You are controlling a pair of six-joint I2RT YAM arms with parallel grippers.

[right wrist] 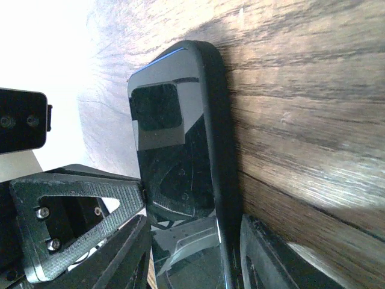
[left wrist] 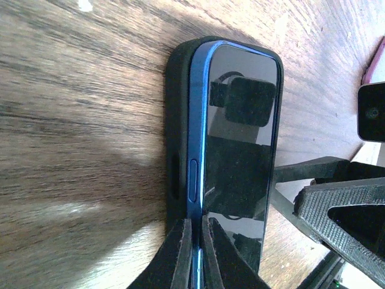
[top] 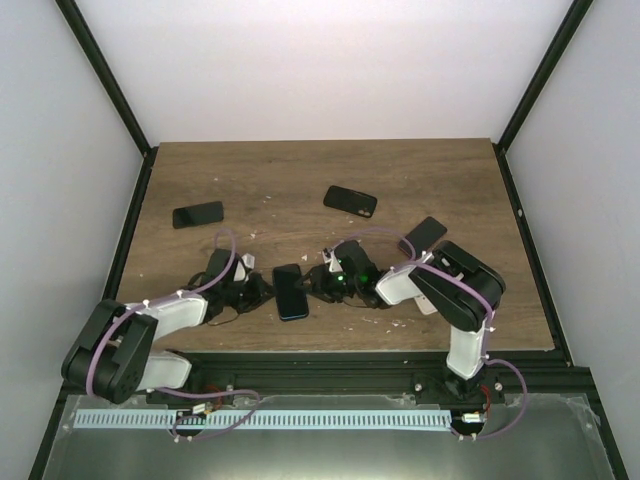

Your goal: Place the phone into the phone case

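Worryingly, my pressed-together left gripper [left wrist: 194, 244] could skid off the glossy blue-edged phone [left wrist: 240, 168], whose side sits proud of the matte black case [left wrist: 176, 108]; my right gripper [right wrist: 195, 241] straddles both, spread.

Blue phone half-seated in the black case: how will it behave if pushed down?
Probably stiff: the phone shows a straight blue edge raised above the case wall. Its glossy glass mirrors the camera, so a push may skid off. The matte case likely grips the wood table rather than sliding.
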